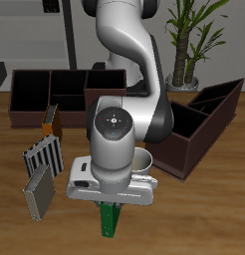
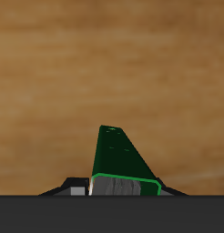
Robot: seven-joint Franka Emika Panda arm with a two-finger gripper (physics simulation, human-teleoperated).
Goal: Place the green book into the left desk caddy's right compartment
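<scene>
The hand (image 1: 110,206) hangs near the desk's (image 1: 209,214) front edge, pinching the green book (image 1: 109,220) — held upright between its 2 fingers, clear of the wood. The right desk caddy (image 1: 204,125) sits diagonally farther back, well apart, beside the mug (image 1: 142,160).

The book (image 1: 110,220) is bright green. Both caddies, one diagonal (image 1: 206,122) and one square-on (image 1: 55,93), are dark brown. One book shows grey stripes. The bench (image 1: 25,234) is warm brown woodgrain. The robot arm (image 1: 129,40) is white.
</scene>
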